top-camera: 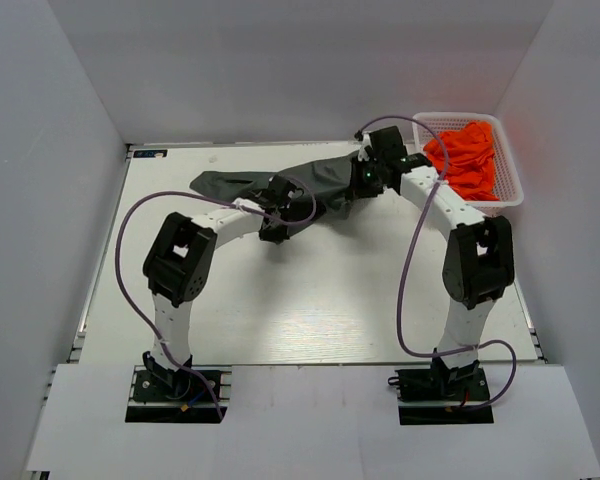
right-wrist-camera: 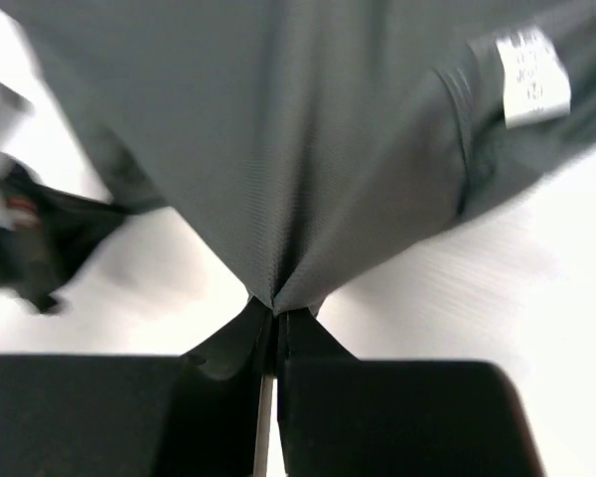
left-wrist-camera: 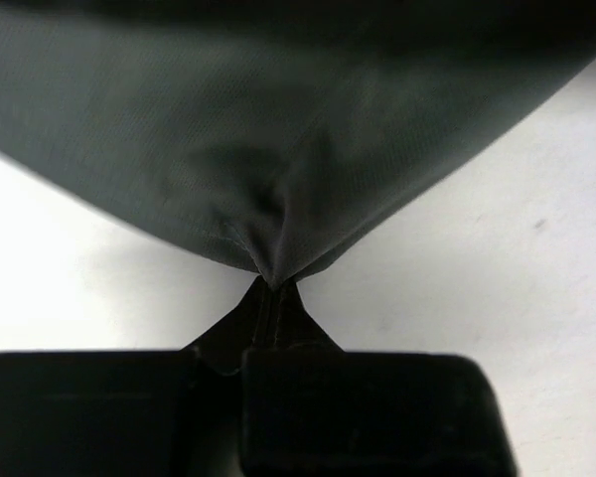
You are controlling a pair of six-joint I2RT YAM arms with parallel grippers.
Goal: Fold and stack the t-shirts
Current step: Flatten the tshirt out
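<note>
The dark grey t-shirt (top-camera: 325,180) is stretched between my two grippers at the back of the table, lifted in the middle, its left end trailing on the table. My left gripper (top-camera: 277,196) is shut on a pinch of its cloth (left-wrist-camera: 268,179). My right gripper (top-camera: 365,175) is shut on another pinch of the same shirt (right-wrist-camera: 278,179); the white neck label (right-wrist-camera: 531,75) shows at the upper right of the right wrist view. The orange t-shirts (top-camera: 465,160) lie heaped in a basket at the back right.
A white mesh basket (top-camera: 510,190) stands at the table's back right corner, next to the right arm. White walls enclose the table on three sides. Purple cables loop from both arms over the table.
</note>
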